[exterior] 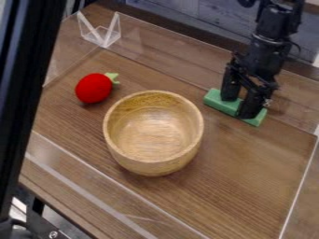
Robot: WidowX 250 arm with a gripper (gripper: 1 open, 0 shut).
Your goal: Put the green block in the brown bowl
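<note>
The brown wooden bowl (153, 133) sits nearest, to the left of the black gripper (247, 86) and closer to the camera. The mint-green block (258, 118) lies flat on the wooden tabletop (225, 177), directly under the gripper — its long axis runs diagonally, from the far left end toward the near right, one end aimed toward the bowl's far side. The gripper's fingers are spread over the block. Left of the tool, beyond the bowl — a red ball with a green tip (95, 88); farther back, a clear angular object (100, 31).
</note>
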